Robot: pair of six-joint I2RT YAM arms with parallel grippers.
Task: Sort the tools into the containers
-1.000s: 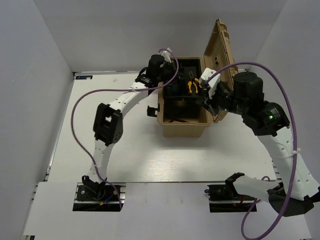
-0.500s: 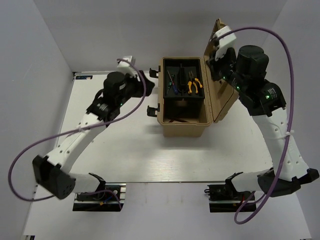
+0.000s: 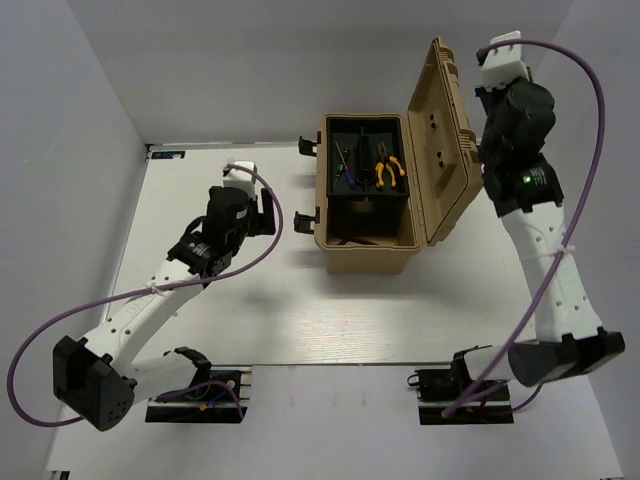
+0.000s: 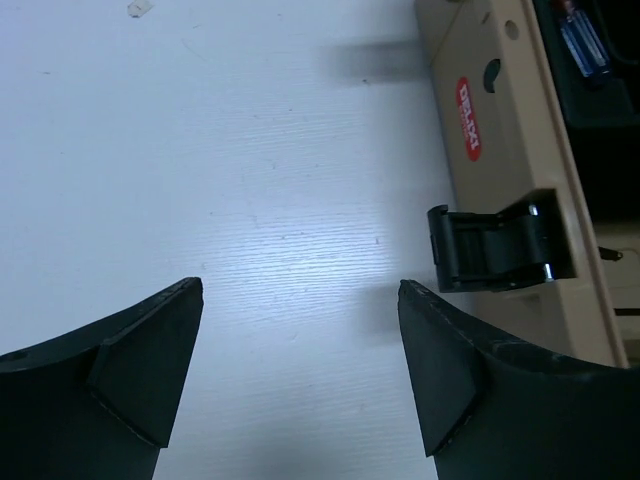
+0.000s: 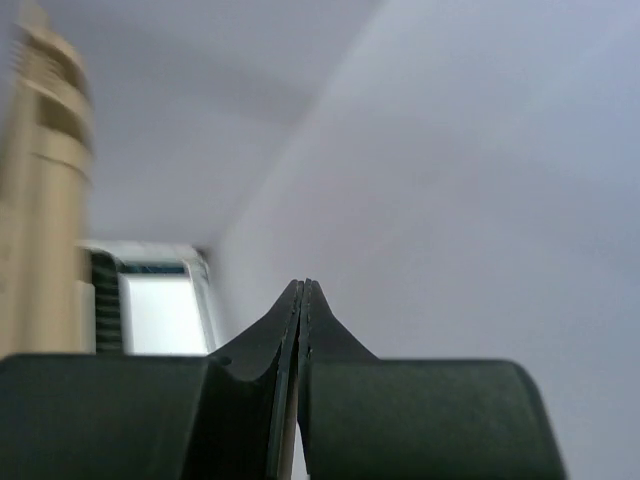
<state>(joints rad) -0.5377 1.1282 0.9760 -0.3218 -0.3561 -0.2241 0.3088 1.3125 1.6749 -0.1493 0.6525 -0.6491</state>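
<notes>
Tan toolbox (image 3: 366,258), lid (image 3: 440,130) up, holds yellow-handled pliers (image 3: 388,170) and blue-handled screwdriver (image 4: 585,35) in its tray (image 3: 365,208); left gripper (image 4: 300,290) spread empty, right gripper (image 5: 303,285) pinched empty; sorting apparently complete, lid-closing likely next.

The left arm (image 3: 150,300) low, jaws spread wide; right arm (image 3: 545,260) upright, jaws pressed together

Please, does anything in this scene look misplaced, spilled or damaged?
Nothing stands out. The toolbox sits flat with its lid open; the yellow pliers and the blue screwdriver lie inside its black tray. The left gripper is open and empty, the right gripper shut on nothing.
</notes>
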